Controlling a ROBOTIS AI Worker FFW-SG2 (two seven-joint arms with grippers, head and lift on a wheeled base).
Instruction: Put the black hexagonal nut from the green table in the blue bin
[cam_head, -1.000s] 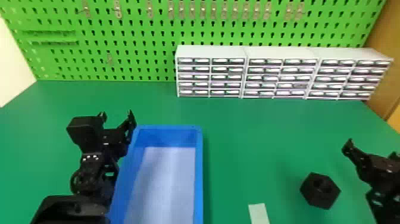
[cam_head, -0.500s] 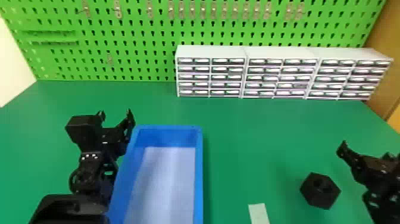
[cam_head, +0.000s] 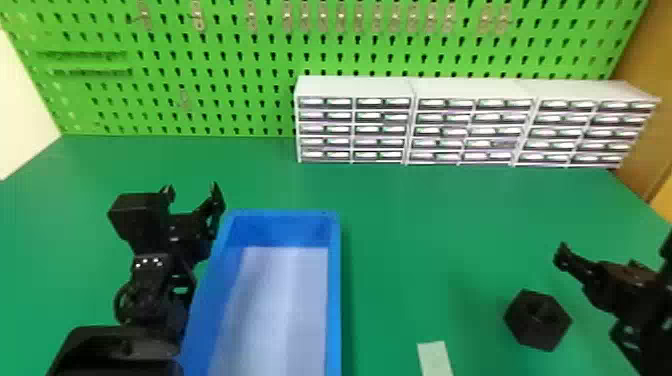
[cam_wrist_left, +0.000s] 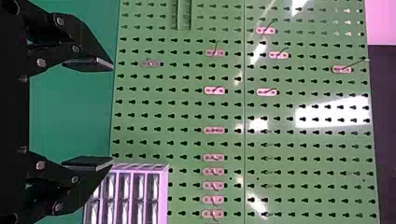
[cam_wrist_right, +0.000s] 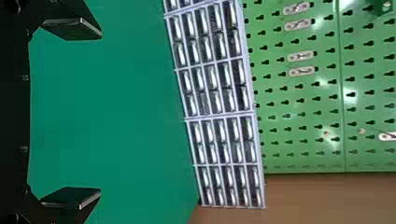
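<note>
at right, near the black hexagonal nut (cam_head: 537, 320), poised with right gripper (cam_wrist_right: 100, 113) released, presumably for grasping, and left gripper (cam_wrist_left: 112, 113), also released, beside blue bin (cam_head: 334, 280).

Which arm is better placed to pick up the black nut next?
Probably the right. In the head view, the right tool is open near the nut, while the left tool, also open, is on the far side of the blue bin from it.
</note>
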